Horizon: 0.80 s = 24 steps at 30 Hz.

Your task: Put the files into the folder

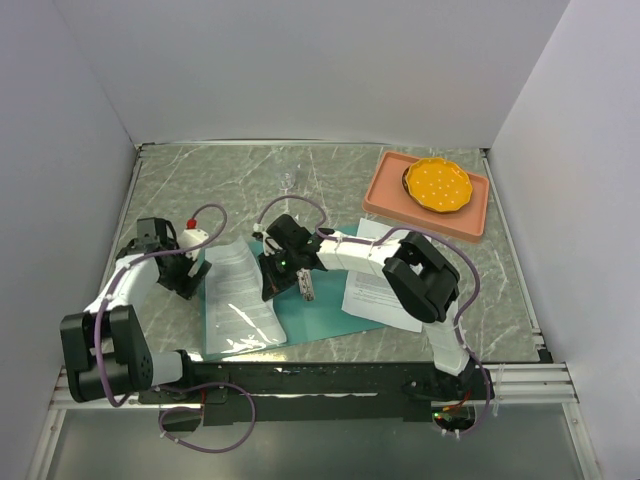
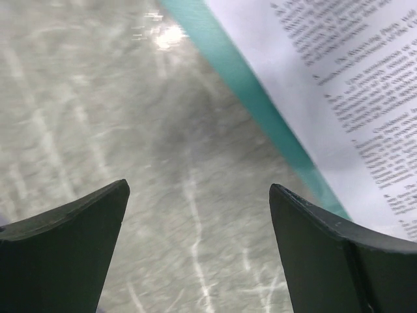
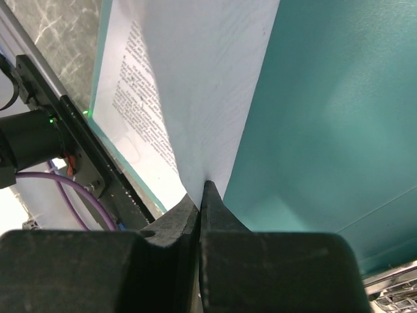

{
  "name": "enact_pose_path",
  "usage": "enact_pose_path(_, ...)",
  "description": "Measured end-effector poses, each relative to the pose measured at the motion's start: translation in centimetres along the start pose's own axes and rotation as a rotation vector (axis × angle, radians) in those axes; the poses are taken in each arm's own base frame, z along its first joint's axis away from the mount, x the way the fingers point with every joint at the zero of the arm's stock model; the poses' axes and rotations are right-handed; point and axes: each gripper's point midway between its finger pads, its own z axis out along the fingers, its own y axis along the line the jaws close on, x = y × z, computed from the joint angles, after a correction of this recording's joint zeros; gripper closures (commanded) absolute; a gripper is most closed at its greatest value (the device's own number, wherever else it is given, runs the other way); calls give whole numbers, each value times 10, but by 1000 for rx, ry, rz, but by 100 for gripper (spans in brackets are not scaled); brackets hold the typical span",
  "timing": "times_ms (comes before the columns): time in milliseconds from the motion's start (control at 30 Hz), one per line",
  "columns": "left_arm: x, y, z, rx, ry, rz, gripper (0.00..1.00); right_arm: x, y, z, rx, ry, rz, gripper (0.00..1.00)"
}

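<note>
Grey marble tabletop (image 1: 200,190) with a teal folder (image 1: 335,300) lying flat.
Right gripper (image 3: 205,189) closed, seemingly pinching the printed sheet (image 3: 189,85) by its edge; left gripper (image 2: 199,188) spread wide, holding nothing.

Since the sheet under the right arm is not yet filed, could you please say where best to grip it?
Probably the near-left corner of the loose sheet, where it overlaps the folder and may sit proud; elsewhere it lies flat on the table, so come in low from the left.
</note>
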Motion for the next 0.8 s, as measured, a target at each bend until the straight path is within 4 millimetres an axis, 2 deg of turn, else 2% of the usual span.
enact_pose_path(167, 1, 10, -7, -29, -11, 4, 4, 0, -4, 2, 15, -1, 3, 100)
enact_pose_path(433, 26, -8, 4, 20, 45, 9, 4, -4, -6, 7, 18, 1, 5, 100)
enact_pose_path(800, 28, -10, 5, 24, 50, 10, 4, -7, -5, 12, 14, -3, 14, 100)
